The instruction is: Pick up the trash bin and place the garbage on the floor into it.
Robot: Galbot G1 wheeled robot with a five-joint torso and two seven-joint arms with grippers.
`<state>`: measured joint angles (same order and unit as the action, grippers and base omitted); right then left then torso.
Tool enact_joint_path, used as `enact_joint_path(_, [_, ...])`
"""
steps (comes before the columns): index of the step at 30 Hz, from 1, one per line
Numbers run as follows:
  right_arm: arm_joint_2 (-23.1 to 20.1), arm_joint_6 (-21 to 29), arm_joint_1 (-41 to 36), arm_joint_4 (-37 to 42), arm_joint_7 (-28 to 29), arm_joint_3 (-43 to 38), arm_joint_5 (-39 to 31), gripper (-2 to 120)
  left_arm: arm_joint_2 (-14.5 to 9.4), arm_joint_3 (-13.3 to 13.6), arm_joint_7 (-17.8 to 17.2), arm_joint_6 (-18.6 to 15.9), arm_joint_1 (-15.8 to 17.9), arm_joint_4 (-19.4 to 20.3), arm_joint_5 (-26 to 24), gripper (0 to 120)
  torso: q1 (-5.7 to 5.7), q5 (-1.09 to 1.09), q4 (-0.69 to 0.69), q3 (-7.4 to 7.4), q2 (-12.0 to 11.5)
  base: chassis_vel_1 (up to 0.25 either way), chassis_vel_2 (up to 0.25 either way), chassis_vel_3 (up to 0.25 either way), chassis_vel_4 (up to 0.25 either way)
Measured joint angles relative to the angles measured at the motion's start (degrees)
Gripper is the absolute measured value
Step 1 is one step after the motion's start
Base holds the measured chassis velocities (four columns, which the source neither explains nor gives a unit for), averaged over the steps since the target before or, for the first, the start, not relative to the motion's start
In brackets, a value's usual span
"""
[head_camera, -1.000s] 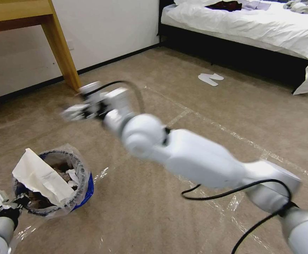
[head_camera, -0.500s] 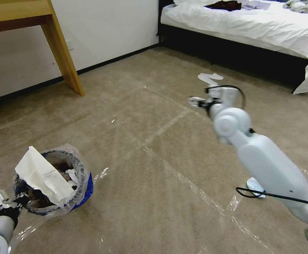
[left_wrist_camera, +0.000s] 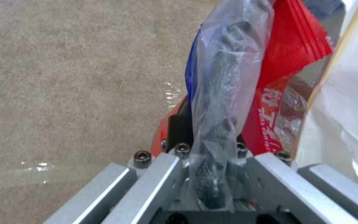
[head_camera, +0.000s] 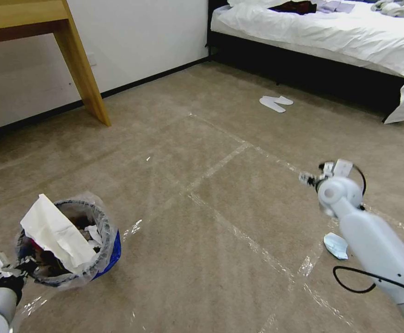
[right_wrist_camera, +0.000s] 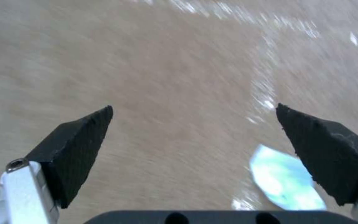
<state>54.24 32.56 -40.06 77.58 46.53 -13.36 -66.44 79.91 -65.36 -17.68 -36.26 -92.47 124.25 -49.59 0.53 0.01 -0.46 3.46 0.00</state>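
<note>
In your head view, the trash bin (head_camera: 70, 240) sits low at about 8 o'clock on the tan carpet (head_camera: 202, 240). A clear bag lines it, and a big white paper (head_camera: 56, 233) sticks out of the top. Your left gripper (head_camera: 15, 270) is right at the bin's near rim, at the edge toward you. Your right gripper (head_camera: 309, 178) hangs over the carpet at about 3 o'clock, well apart from the bin. A blue mask (head_camera: 336, 245) lies on the floor near that arm, at about 4 o'clock. Two white slippers (head_camera: 276, 102) lie far off at 1 o'clock, near the bed (head_camera: 331, 32). A wooden table leg (head_camera: 82, 64) stands at 11 o'clock.

In your left wrist view, the left gripper (left_wrist_camera: 214, 155) is pinched tight on the bin's rim and its clear bag (left_wrist_camera: 224, 77). A red packet (left_wrist_camera: 286, 68) shows inside the bin.

In your right wrist view, the right gripper (right_wrist_camera: 193, 124) is spread wide and holds nothing. The blue mask (right_wrist_camera: 282, 179) lies on the carpet close to one black fingertip (right_wrist_camera: 324, 146).
</note>
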Motion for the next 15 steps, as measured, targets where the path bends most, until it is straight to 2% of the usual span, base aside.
enact_joint_path(1, [0.34,0.01,-0.21,-3.95,0.2,-0.32,0.39,100,0.06,0.0,0.0,0.07,-0.13,0.07,0.01,1,0.0,-0.02,0.0,0.0,0.01,0.0,0.0,0.0,0.0])
enact_joint_path(3, [0.46,-0.08,-0.31,-6.04,0.17,-0.32,0.61,100,0.12,-0.01,0.01,0.08,-0.16,0.11,0.01,1,0.0,-0.01,0.0,0.0,0.0,0.0,0.0,0.0,0.0])
enact_joint_path(5, [0.99,-0.57,-0.3,-11.42,-0.48,-0.34,2.09,100,0.23,-0.03,0.02,0.14,-0.34,0.23,0.0,1,0.0,-0.01,-0.01,0.0,0.0,0.0,0.0,0.0,0.0])
enact_joint_path(8, [1.62,-0.9,-0.14,-16.03,-1.39,-0.15,3.67,100,0.27,-0.05,0.03,0.14,-0.52,0.41,-0.01,1,0.0,-0.01,-0.01,0.0,0.0,0.0,0.0,0.0,0.0])
enact_joint_path(11, [1.91,-0.97,-0.06,-17.44,-1.73,-0.02,4.28,100,0.28,-0.08,0.03,0.16,-0.52,0.42,-0.01,1,0.0,-0.02,-0.01,0.0,0.0,0.0,0.0,0.0,0.0])
enact_joint_path(13, [3.3,-1.95,0.75,-23.12,-2.93,1.07,6.91,100,0.45,-0.18,0.03,0.22,-0.59,0.49,-0.04,1,0.0,0.0,-0.01,0.0,0.0,0.0,0.0,0.0,0.0])
enact_joint_path(15, [3.68,-2.28,0.98,-24.69,-3.55,1.5,7.44,100,0.62,-0.18,0.03,0.25,-0.6,0.49,-0.04,1,0.0,0.0,-0.01,0.0,0.0,0.0,0.0,0.0,0.0])
